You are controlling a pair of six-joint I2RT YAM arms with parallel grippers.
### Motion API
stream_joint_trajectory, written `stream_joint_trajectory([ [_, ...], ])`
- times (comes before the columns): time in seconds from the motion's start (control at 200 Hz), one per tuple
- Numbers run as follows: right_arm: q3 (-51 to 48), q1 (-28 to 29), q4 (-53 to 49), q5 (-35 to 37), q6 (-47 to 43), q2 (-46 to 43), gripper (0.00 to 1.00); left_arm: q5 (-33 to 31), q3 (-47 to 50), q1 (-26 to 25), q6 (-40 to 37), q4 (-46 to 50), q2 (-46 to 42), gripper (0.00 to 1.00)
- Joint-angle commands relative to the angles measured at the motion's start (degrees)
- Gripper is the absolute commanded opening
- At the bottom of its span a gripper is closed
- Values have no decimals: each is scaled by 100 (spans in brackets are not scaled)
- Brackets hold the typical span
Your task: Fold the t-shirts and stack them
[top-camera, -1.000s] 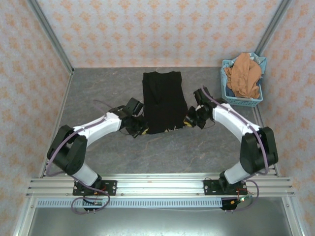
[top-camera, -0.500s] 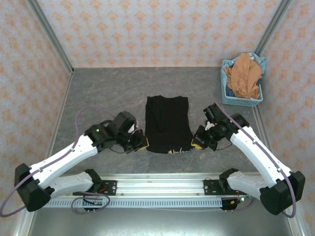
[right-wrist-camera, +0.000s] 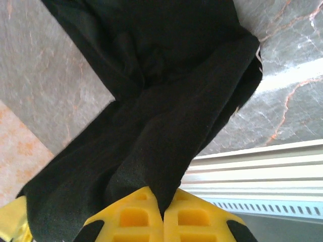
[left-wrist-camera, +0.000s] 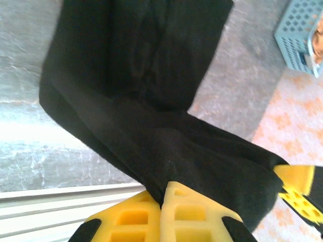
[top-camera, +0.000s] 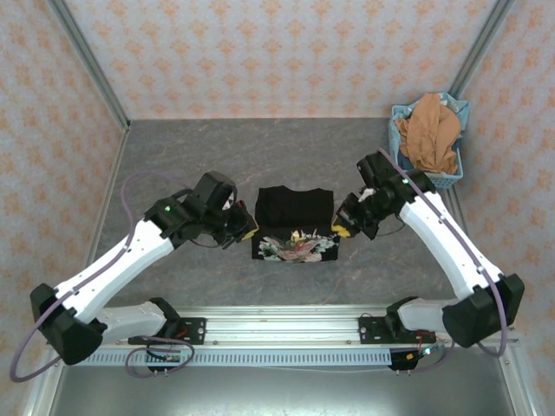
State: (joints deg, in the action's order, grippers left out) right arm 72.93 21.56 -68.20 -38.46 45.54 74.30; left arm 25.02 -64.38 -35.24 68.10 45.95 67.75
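Two soft shirts are here. The black shirt (top-camera: 295, 212) lies in the middle of the grey, marble-like counter (top-camera: 191, 156), its near edge folded up so a strip of rose print (top-camera: 295, 249) shows. The left hand (top-camera: 246, 232) and the right hand (top-camera: 341, 229) each pinch one near corner between closed yellow lattice pads (left-wrist-camera: 186, 212). The orange-brown shirt (top-camera: 429, 130) sits crumpled in one blue lattice basket (top-camera: 422, 179).

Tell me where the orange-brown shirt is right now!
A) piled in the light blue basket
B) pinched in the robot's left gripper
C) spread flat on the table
A: the orange-brown shirt sits heaped in the light blue basket at the far right of the table, while the left gripper and right gripper pinch the black shirt.
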Motion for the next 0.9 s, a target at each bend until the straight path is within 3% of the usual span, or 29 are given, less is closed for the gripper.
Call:
stream_joint_trajectory([
  [0.0,329,-206,148,-295,625,454,0,-65,-323,322,129,299,330,0],
  [0.2,706,-566,520,-254,500,1345,0,6,-785,887,-108,77,1165,0],
  [0.49,1806,-898,1245,-39,471,3259,0,7,-2158,1493,-704,-342,3473,0],
  [0.565,2182,-937,1368,8,476,3929,15,-27,-2704,1636,-824,-387,4214,0],
  [0.61,2443,-964,1411,65,450,4309,27,-88,-3076,1701,-935,-297,4692,10],
  [0.661,2704,-966,1502,223,345,4599,42,-184,-3398,1738,-1043,-267,5009,28],
  [0.736,3070,-977,1464,560,117,4780,56,-316,-3651,1728,-1144,-382,5082,52],
  [0.896,3085,-970,1180,1191,-212,4189,67,-997,-3260,1431,-1174,8,4014,67],
])
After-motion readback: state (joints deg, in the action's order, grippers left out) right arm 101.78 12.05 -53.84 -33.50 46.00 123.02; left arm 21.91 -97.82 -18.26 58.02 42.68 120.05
